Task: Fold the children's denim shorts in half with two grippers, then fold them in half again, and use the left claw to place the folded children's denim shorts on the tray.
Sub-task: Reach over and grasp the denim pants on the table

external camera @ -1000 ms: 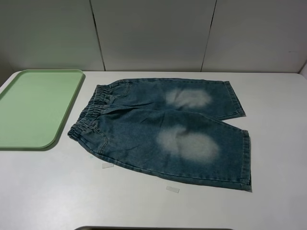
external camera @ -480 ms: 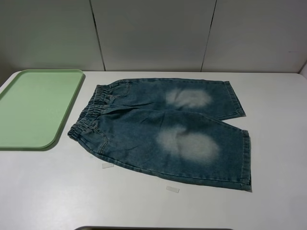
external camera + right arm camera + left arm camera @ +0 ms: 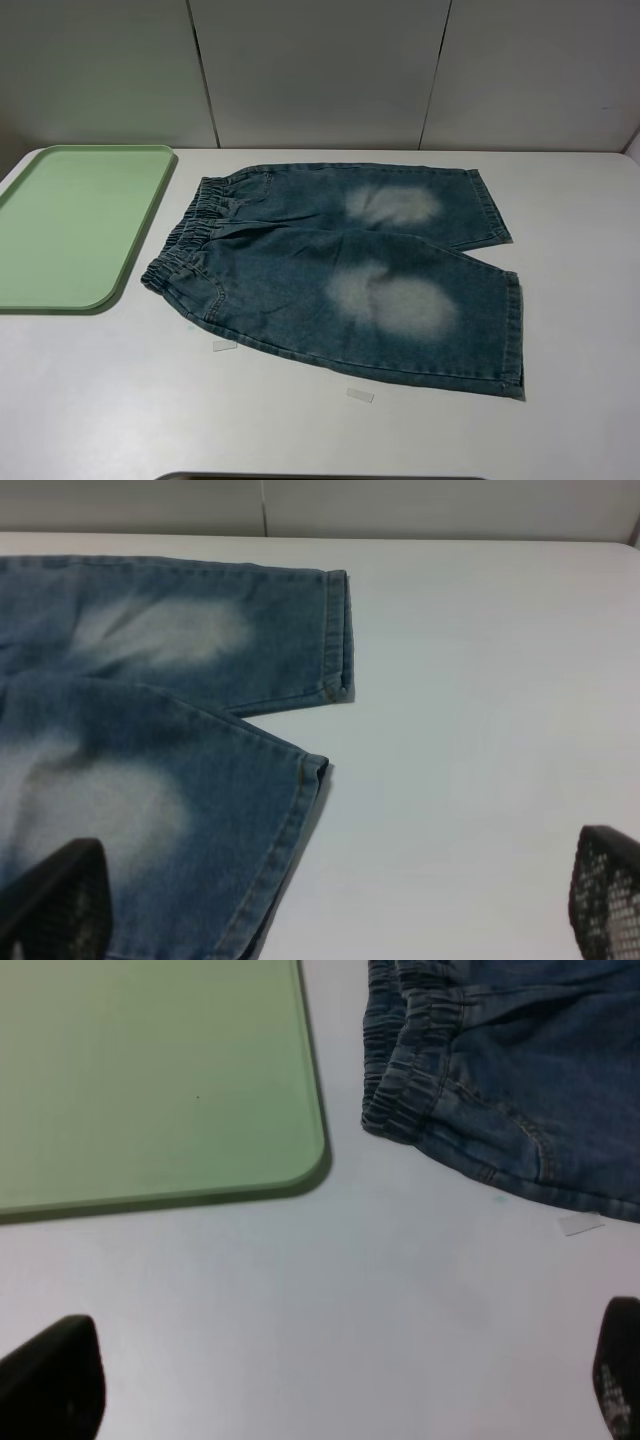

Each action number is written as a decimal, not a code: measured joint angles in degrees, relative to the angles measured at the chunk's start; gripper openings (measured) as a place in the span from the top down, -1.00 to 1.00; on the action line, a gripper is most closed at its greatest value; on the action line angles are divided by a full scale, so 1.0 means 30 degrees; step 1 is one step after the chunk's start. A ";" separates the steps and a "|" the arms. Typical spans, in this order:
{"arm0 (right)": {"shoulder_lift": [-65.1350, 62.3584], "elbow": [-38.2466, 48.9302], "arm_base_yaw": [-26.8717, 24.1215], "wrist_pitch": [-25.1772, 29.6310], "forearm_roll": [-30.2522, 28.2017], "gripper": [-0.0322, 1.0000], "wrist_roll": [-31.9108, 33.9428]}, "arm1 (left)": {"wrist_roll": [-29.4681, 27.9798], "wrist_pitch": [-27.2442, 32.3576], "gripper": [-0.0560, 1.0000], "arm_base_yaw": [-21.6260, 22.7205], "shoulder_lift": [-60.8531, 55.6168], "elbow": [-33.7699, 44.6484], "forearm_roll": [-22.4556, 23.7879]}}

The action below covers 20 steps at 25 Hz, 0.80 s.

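Observation:
The children's denim shorts [image 3: 350,265] lie flat on the white table, waistband toward the left, legs toward the right, a pale patch on each leg. The pale green tray [image 3: 25,290] sits at the left with nothing on it. Neither arm shows in the exterior high view. In the left wrist view the left claw [image 3: 335,1380] stands open over bare table, short of the elastic waistband [image 3: 410,1080] and the tray corner [image 3: 300,1165]. In the right wrist view the right gripper [image 3: 330,900] is open near the leg hems [image 3: 310,780], holding nothing.
Two small pale tape strips [image 3: 225,345] [image 3: 359,395] lie on the table [image 3: 560,420] just in front of the shorts. Grey wall panels stand behind the table. A dark edge [image 3: 320,476] shows at the bottom of the exterior high view.

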 joint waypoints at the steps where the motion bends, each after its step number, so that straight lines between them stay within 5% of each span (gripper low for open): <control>1: 0.0000 0.0000 0.0000 0.0000 0.0000 -0.41 0.0000 | 0.0000 0.0000 -0.95 0.0000 0.0000 0.0000 0.0000; 20: 0.0000 0.0000 0.0000 0.0000 0.0472 -0.41 0.0443 | 0.0000 0.0000 -0.95 0.0000 0.0000 0.0000 0.0018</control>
